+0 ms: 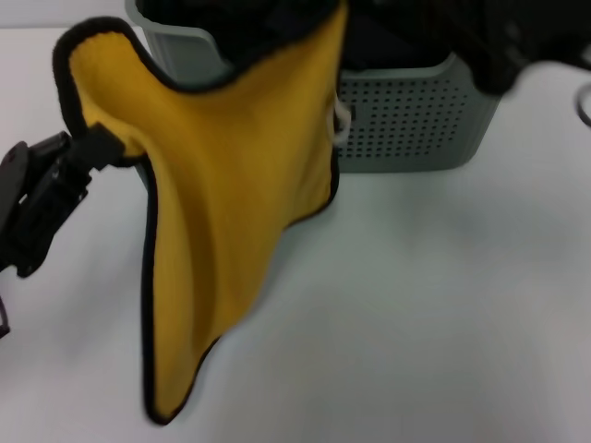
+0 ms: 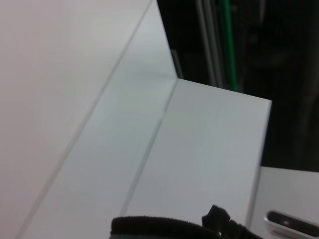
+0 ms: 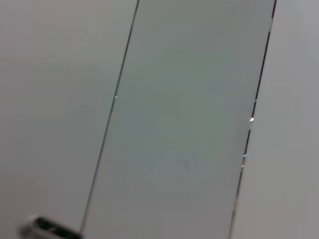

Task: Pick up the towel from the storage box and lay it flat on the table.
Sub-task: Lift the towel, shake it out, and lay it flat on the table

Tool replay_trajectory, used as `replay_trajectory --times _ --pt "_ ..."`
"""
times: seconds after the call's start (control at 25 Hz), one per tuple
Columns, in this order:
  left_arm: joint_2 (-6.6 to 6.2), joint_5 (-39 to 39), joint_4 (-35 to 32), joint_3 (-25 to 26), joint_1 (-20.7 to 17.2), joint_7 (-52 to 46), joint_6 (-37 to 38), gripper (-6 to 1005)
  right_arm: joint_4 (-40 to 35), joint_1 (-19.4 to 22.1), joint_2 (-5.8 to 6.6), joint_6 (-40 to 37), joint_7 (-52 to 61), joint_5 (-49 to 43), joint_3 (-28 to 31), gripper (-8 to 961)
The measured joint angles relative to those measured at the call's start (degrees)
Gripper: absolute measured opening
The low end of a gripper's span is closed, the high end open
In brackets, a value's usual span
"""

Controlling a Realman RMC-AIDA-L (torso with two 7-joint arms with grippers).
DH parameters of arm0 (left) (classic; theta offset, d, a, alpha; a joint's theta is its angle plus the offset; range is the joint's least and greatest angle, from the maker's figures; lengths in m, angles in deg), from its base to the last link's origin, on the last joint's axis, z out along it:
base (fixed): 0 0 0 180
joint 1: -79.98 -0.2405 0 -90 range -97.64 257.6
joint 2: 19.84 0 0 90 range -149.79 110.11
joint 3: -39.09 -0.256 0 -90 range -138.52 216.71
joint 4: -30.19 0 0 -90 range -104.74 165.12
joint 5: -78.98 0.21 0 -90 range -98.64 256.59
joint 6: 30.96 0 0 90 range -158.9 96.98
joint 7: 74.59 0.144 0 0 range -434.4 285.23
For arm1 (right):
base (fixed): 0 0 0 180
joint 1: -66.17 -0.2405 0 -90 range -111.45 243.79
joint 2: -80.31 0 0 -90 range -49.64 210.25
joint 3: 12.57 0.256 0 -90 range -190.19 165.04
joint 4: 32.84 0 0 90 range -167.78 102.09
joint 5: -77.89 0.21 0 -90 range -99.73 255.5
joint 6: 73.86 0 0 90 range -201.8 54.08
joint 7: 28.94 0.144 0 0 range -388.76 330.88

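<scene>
Hanging from left tool (image 1: 100,148): towel (image 1: 231,212), above table (image 1: 443,305).

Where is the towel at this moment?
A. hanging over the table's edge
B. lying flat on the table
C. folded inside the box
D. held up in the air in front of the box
D: the left gripper pinches the towel, which hangs above the table, before the box.

Lying inside, far behind the hanging fabric: a black cloth (image 1: 397,37). Curving at the far right edge: a thin grey loop (image 1: 584,103).
</scene>
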Motion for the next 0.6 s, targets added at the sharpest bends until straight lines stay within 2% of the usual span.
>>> replay_trajectory --times 0.08,0.12,0.16,0.2,0.36,0.48,0.6 --pt "-1.60 3.0 -2.5 0.1 -0.1 -1.2 0.0 10 -2.2 2.9 -0.04 -4.3 1.6 -0.8 1.4 33" --pt "-1.60 3.0 -2.5 0.1 -0.1 -1.2 0.0 10 -2.8 4.1 -0.08 -6.8 2.5 -1.0 2.4 33" --pt "-3.37 6.3 -5.4 0.4 -0.6 -2.9 0.1 10 -3.6 5.4 -0.18 -10.2 3.8 -1.1 3.7 33" --pt "-3.62 6.8 -5.8 0.5 -0.7 -3.1 0.1 9 -4.2 6.5 -0.26 -13.2 4.9 -1.2 5.0 34" --pt "-6.05 11.9 -10.9 0.6 -2.4 -4.3 0.2 9 -4.4 8.7 -0.41 -25.9 9.5 -1.8 11.0 35" --pt "-7.16 14.4 -14.2 0.9 -3.8 -6.8 0.2 9 -2.8 9.4 -0.47 -35.2 12.2 -1.5 15.5 36" --pt "-7.58 16.3 -14.9 1.8 -4.5 -10.1 0.3 9 1.2 10.1 -0.53 -43.2 14.1 -1.2 19.9 37"
